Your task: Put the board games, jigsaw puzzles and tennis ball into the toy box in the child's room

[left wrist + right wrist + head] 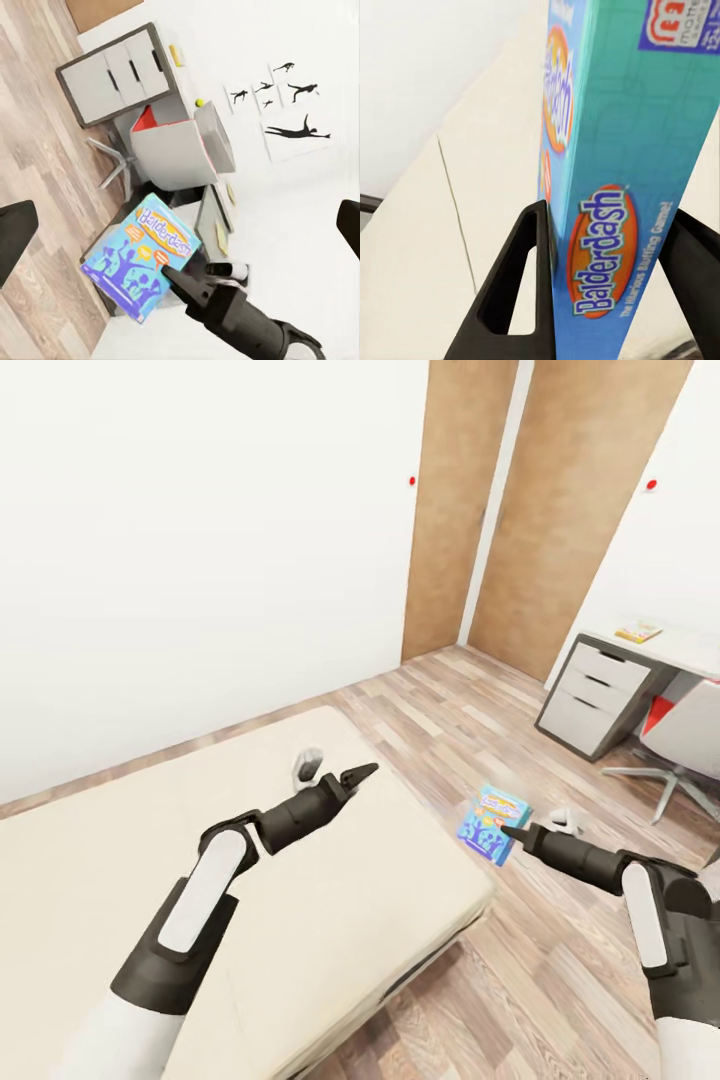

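Item: Balderdash board game (491,824), which our right gripper (615,247) clasped by its edge, carried above the floor beside the bed (300,920). Left gripper (362,771) spread, empty. Desk (640,660) well apart; delivery, we judged, remained outstanding.

Blue rectangular cardboard Balderdash board game box (492,824) held off the floor, beside the bed. Clamped btwn right end effector (615,292) fingers, tilted.

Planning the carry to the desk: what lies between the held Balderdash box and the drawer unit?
In the head view, bare wood floor runs from the Balderdash box, clamped in the right gripper, to the drawer unit; the office chair stands just right of that line.
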### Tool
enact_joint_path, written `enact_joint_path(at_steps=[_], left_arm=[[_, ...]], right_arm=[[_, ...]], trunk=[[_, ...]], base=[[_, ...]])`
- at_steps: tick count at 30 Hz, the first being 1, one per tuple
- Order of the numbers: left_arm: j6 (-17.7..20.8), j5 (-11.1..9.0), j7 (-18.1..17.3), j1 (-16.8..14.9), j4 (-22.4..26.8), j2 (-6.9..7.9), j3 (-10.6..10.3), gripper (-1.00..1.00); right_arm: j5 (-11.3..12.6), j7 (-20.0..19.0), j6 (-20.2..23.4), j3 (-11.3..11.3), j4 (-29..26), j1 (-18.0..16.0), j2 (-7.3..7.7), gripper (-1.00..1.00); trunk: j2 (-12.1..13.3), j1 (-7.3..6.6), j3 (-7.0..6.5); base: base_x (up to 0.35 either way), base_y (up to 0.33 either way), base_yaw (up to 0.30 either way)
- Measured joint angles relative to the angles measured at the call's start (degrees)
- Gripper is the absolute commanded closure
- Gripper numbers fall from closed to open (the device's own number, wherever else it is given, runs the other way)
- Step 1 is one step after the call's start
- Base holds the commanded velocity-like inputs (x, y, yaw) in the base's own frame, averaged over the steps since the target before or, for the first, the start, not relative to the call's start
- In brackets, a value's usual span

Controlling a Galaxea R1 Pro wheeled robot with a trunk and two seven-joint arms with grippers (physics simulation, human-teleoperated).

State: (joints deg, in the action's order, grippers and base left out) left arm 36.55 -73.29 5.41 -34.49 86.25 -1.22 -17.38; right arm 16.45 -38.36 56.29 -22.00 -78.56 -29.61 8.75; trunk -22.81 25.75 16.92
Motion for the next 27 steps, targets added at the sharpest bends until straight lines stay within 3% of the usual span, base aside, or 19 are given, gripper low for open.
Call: enact_joint_path(at_steps=[4,8,9,12,18,27], left_arm=[[2.62,-1.07,8.21,-5.00,0.65,-3.93,-0.96,-1.00],[3.42,-1.71,12.53,-7.33,0.80,-5.70,-4.97,-1.00],[3.71,-2.03,14.35,-8.38,0.99,-6.34,-7.16,-1.00],[3.90,-1.53,15.40,-8.94,0.86,-6.57,-8.40,-1.00],[3.96,-1.83,15.65,-9.06,0.67,-6.65,-8.71,-1.00],[4.16,-2.22,15.52,-8.99,0.69,-6.63,-9.08,-1.00]], right_arm=[[0.02,0.79,-1.33,1.55,3.61,-0.95,-0.08,1.00],[0.00,1.12,-3.26,4.03,5.21,-1.34,-0.17,1.00],[-0.11,1.28,-4.09,5.88,5.96,-1.45,-0.57,1.00],[-0.23,2.72,-4.69,7.07,6.38,-1.51,-1.31,1.00],[-0.29,6.54,-4.92,7.63,7.12,-1.57,-1.76,1.00],[0.01,8.13,-4.99,8.20,9.19,-1.95,-2.17,1.00]], trunk=[[0.00,0.00,-0.28],[0.00,0.00,-0.58],[0.00,0.00,-0.66],[0.00,0.00,-0.88],[0.00,0.00,-1.35],[0.00,-0.01,-2.04]], base=[[0.000,0.000,-0.184],[0.000,0.000,-0.181],[0.000,0.000,-0.179],[0.000,0.000,-0.178],[0.000,0.000,-0.178],[0.000,0.000,-0.179]])
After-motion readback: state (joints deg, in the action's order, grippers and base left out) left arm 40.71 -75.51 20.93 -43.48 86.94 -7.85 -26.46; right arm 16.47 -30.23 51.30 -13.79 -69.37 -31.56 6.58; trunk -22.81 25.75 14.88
